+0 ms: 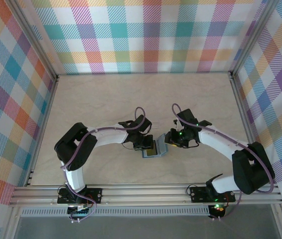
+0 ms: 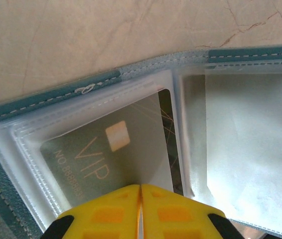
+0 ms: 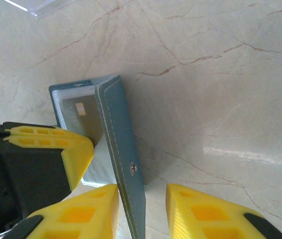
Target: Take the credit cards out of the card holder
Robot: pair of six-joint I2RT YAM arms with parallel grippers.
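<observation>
At the left pincer (image 2: pixel 140 191): shut, yellow fingers pressed together on the lower edge of a clear sleeve of the card holder (image 2: pixel 56 97), as far as can be judged. Pins the wallet open with its right leaf raised, presumably to steady it for the other arm; hard to tell whether resting on the table (image 2: pixel 106 35) or just off it. Just above those fingertips, inside the sleeve: one of the credit cards (image 2: pixel 111 154), marked VIP, tucked in and not yet drawn out. To the right of it, a second clear pocket, contents too pale to tell.

At the right pincer (image 3: pixel 142 191): apart, straddling the teal outer cover close below the snap (image 3: pixel 134 167). Left finger just beside or touching the leather, right finger well clear of it. Not clamped yet. Probably meant to take that cover leaf, so as to spread the wallet between two holds and free the sleeve mouth.

Judged early in the task. Calls next for a firm hold on the cover, then a pinch on the card's edge alone. Risk: catching the slippery sleeve together with the card.
</observation>
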